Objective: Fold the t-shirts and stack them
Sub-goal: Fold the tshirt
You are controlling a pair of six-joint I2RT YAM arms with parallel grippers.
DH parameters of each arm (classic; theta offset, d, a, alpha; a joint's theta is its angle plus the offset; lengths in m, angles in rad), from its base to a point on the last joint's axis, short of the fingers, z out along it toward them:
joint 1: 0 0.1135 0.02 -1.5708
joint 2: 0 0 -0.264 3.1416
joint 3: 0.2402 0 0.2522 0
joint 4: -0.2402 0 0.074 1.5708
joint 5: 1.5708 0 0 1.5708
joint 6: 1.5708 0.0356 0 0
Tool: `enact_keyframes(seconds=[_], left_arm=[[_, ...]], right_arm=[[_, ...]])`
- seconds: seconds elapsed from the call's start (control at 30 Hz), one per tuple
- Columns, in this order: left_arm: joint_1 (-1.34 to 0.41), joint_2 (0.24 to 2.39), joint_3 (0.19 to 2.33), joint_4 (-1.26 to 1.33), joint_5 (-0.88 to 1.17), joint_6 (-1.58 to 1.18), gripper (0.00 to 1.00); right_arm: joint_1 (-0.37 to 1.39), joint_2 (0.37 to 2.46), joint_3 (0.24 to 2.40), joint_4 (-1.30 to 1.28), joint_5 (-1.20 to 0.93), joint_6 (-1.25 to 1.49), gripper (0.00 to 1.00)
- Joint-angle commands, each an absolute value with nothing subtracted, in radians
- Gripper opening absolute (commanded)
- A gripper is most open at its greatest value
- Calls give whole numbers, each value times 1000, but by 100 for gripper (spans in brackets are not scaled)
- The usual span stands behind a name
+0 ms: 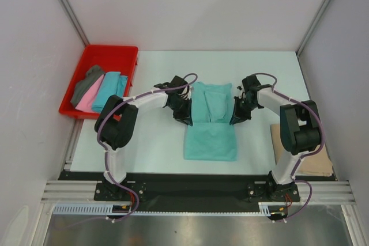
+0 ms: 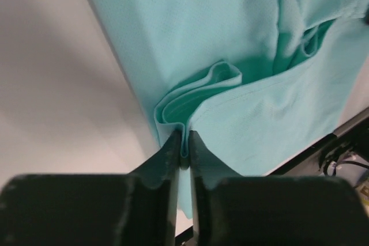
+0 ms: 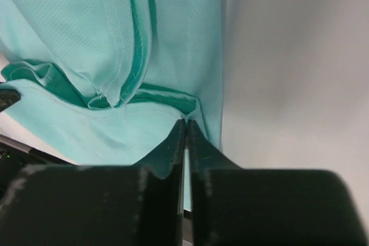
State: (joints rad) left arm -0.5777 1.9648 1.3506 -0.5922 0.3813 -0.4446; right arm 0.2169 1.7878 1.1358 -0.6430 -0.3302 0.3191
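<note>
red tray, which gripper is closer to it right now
Left. The left gripper pinches the edge of the mint green t-shirt on the side facing the red tray; the right gripper pinches the opposite edge, with the whole shirt between it and the tray.

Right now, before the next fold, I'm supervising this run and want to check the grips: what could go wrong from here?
The left gripper pinches only the bunched edge of the mint green t-shirt, so a layer may slip out. The right gripper also holds just the edge, so uneven lifting could undo the folded-in sleeves.
</note>
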Motion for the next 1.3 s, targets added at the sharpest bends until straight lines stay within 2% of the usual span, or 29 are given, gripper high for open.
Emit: enact_keyframes(seconds=[0.0,0.07,0.33,0.7,0.87,1.03,1.07,1.1,1.13,1.2,1.23,1.27], left_arm=[[-581,1905,1362,-526,448,-422,11],[-578,1882,1350,-502,498,-411,0],[-532,1766,1189,-196,794,-437,0],[-451,2071,1385,-364,668,-307,0],[-446,2097,1382,-419,557,-287,0],[-448,2059,1339,-416,546,-290,1],[-448,2054,1338,-429,534,-290,5],[-448,2048,1339,-437,528,-288,10],[-448,2040,1339,-449,520,-287,24],[-453,1993,1341,-480,457,-284,39],[-456,1971,1345,-494,428,-272,52],[-459,1930,1350,-524,372,-267,59]], right_arm=[[224,1766,1173,-632,-380,308,0],[222,1741,1178,-652,-391,296,0],[195,1591,1126,-602,-612,302,0],[147,1812,1147,-515,-560,275,0],[137,1825,1143,-511,-506,272,0],[137,1855,1183,-521,-489,284,1],[138,1856,1187,-528,-483,287,3],[137,1862,1192,-534,-462,285,10],[137,1865,1198,-543,-451,287,13],[138,1862,1212,-572,-407,276,18],[137,1853,1215,-580,-385,272,21],[138,1848,1229,-612,-362,265,24]])
